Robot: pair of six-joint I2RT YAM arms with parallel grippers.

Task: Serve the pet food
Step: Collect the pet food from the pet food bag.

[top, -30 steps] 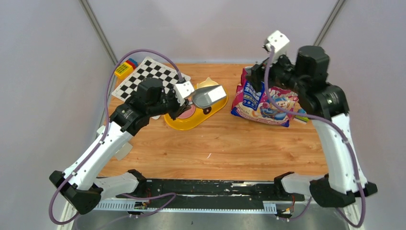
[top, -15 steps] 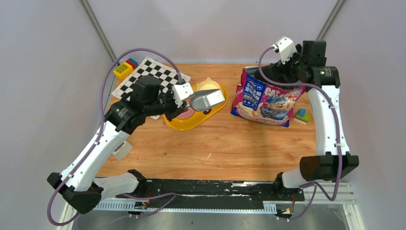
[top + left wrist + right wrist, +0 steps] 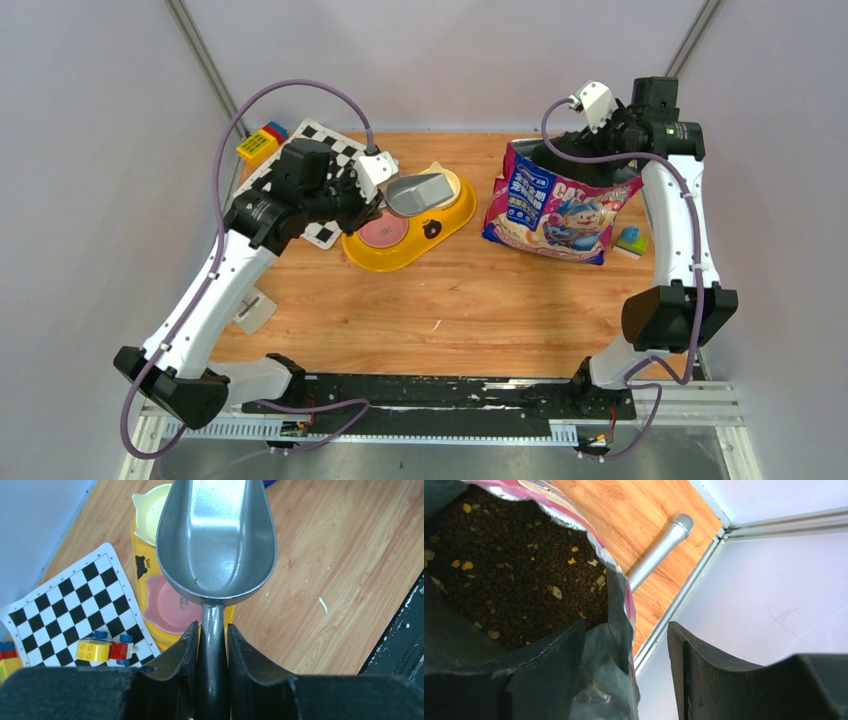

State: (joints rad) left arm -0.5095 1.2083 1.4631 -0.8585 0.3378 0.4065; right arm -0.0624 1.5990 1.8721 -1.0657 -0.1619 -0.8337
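The pet food (image 3: pixel 499 580), dark brown kibble with a few yellow bits, fills the open blue-and-pink bag (image 3: pixel 555 205). My right gripper (image 3: pixel 625 625) is open astride the bag's back rim (image 3: pixel 616 580): one finger sits inside against the foil wall, the other stands outside with a gap. My left gripper (image 3: pixel 212 625) is shut on the handle of the grey scoop (image 3: pixel 217 535). The scoop's bowl is empty and hangs over the yellow double-bowl feeder (image 3: pixel 400 250). The feeder's pink bowl (image 3: pixel 167 605) and cream bowl (image 3: pixel 147 515) hold no kibble.
A checkerboard sheet (image 3: pixel 325 140) lies left of the feeder, with toy bricks (image 3: pixel 102 650) on it and more (image 3: pixel 260 143) at its far corner. A green-blue block (image 3: pixel 630 240) sits right of the bag. A silver microphone (image 3: pixel 656 552) lies behind the bag near the table's edge.
The right arm has swung down to the bag's top and its jaws have narrowed around the rim. The left arm has drawn the scoop back and left over the feeder.
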